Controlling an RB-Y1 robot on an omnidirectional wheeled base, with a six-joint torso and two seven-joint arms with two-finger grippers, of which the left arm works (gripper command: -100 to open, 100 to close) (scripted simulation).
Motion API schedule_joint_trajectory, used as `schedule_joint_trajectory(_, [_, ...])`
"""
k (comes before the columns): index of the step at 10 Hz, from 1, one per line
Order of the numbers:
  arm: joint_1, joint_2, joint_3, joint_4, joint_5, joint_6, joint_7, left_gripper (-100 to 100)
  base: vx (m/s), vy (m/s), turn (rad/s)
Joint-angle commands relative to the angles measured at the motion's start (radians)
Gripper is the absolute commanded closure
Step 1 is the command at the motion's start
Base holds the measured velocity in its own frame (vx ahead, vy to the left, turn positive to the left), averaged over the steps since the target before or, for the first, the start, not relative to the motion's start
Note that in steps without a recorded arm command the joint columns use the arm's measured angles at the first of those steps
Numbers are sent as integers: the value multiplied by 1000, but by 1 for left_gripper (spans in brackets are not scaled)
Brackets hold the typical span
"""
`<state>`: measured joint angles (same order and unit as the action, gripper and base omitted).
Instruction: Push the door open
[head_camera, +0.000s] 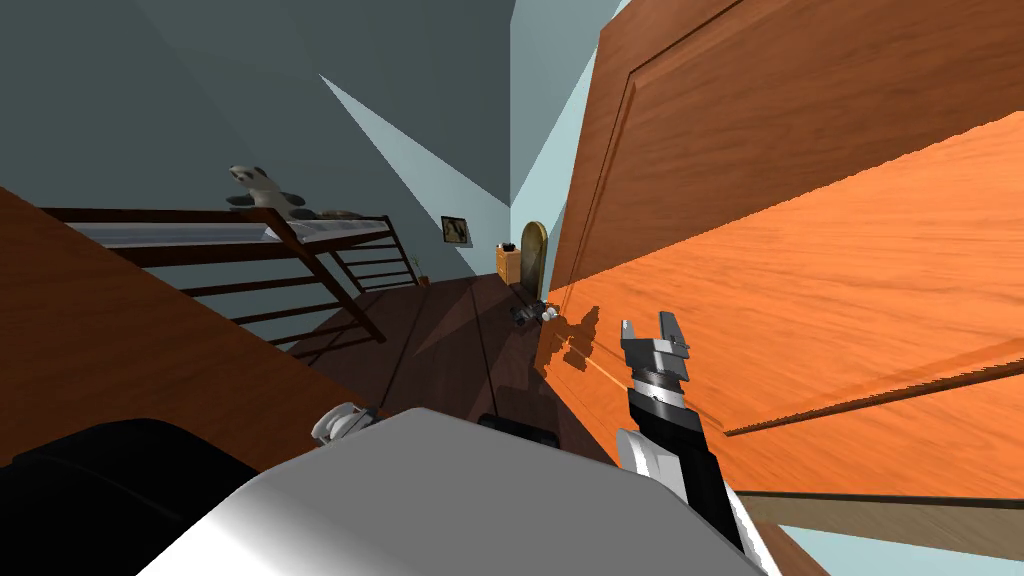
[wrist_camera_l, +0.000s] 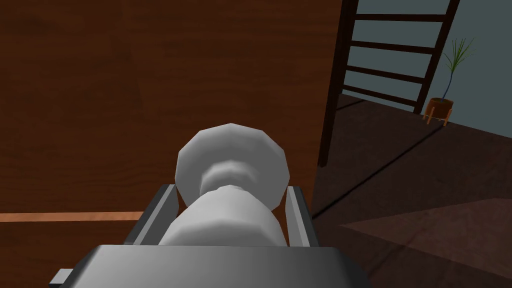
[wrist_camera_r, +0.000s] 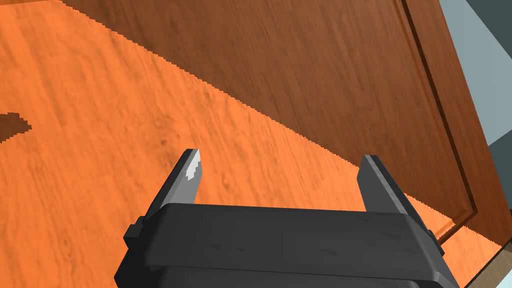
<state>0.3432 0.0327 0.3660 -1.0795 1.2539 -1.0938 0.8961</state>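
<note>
- Left pincer (wrist_camera_l: 233, 189) clamps a pale grey knob (wrist_camera_l: 232, 160) on a dark wooden door (wrist_camera_l: 100, 100), near the door's free edge.
- Past that edge, dark wood floor (head_camera: 440, 340) runs to a bunk bed (head_camera: 250, 235) with a soft toy (head_camera: 262, 188) on top.
- Right arm reaches forward, its pincer (wrist_camera_r: 281, 156) spread wide and close to a sunlit panelled door (wrist_camera_r: 325, 60); whether they touch cannot be told.
- Plant pot (wrist_camera_l: 440, 107) holds a thin green plant beside the ladder (wrist_camera_l: 395, 50).
</note>
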Motion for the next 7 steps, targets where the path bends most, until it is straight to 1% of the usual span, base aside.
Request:
schedule_joint_trajectory(1, [7,-3,20,5,13,-19,6,100,119,180,44])
schedule_joint_trajectory(5, [16,-28,49,6,43,-32,4,100,130,156,44])
schedule_joint_trajectory(6, [14,-24,43,12,37,-30,7,100,54,72,19])
schedule_joint_trajectory(7, [22,-2,61,13,59,-42,6,100,60,136,42])
